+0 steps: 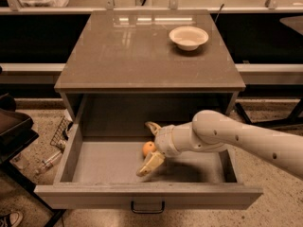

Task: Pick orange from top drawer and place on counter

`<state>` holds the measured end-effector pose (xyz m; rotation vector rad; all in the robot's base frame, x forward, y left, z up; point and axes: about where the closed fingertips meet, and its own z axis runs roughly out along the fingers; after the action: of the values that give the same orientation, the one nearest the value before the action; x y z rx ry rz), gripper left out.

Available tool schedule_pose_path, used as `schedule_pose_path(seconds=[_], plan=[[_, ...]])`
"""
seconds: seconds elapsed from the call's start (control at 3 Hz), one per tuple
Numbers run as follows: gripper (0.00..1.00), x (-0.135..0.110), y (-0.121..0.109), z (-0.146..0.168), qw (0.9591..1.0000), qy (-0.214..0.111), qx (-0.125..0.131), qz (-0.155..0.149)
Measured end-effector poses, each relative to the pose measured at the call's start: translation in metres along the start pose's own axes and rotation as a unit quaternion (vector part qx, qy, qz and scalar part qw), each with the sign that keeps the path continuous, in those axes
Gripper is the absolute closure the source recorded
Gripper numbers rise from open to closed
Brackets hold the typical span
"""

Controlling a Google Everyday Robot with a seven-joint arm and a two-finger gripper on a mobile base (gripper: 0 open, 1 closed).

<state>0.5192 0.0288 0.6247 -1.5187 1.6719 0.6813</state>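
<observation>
The tool [147, 148], spread, straddles the orange [149, 149] — inside the top drawer [142, 195].

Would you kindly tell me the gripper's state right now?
Gripper: open, fingers straddling the small round orange fruit inside the grey-brown top drawer.

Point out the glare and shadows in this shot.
Camera view: bright glare strips on the counter near its far edge; the top drawer is dim under the overhang; the arm casts a soft shadow on the drawer floor beside the open gripper, which straddles the orange.
</observation>
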Motion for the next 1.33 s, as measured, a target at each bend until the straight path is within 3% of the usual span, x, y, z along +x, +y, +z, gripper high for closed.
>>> schedule_pose_path(seconds=[0.33,0.67,1.0,1.33], plan=[[0.17,0.0098,-0.0030,0.0194,0.9999,0.008,-0.010,0.006],[0.41,0.0087,-0.0017,0.0208,0.9999,0.007,-0.012,0.006],[0.72,0.0078,-0.0004,0.0224,0.9999,0.006,-0.014,0.005],[0.95,0.0073,0.0004,0.0235,0.9998,0.006,-0.016,0.005]])
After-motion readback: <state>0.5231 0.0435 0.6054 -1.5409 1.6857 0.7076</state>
